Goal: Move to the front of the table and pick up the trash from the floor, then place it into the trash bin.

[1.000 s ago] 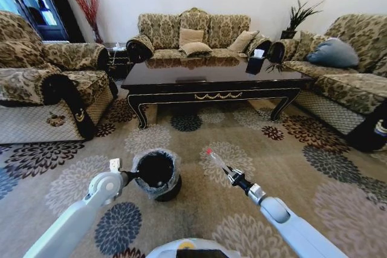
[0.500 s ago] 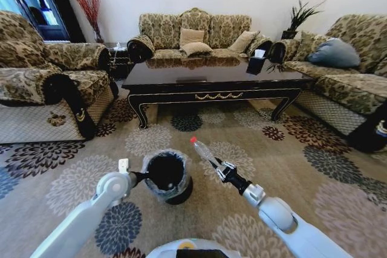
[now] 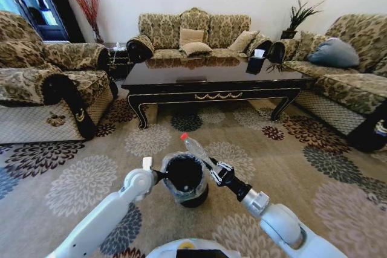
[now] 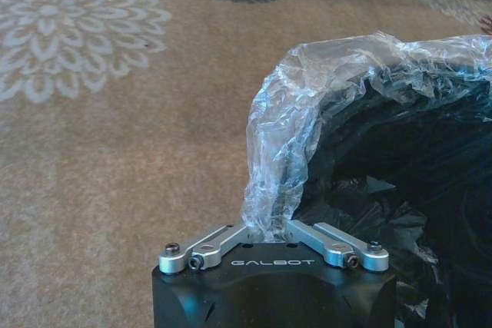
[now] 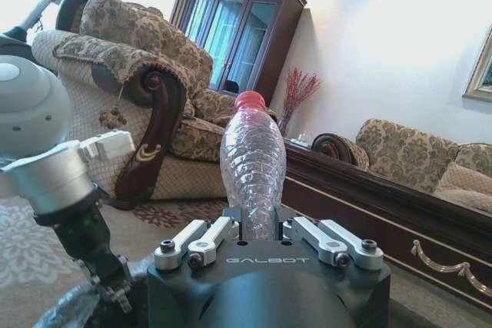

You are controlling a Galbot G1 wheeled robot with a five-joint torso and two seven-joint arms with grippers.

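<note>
Centrally, lower frame: right gripper (image 3: pixel 213 169) clamped on clear bottle (image 3: pixel 195 148), red cap up-left, above trash bin (image 3: pixel 185 179); left gripper (image 4: pixel 269 230) pinching bin's liner bag (image 4: pixel 288 128) rim

Bright, even room light; wide-angle bending at the head view's edges; window glare in the right wrist view.

trash bin (image 3: pixel 184 179) before table (image 3: pixel 211 77) | bottle (image 3: pixel 196 148) right of bin rim
</note>
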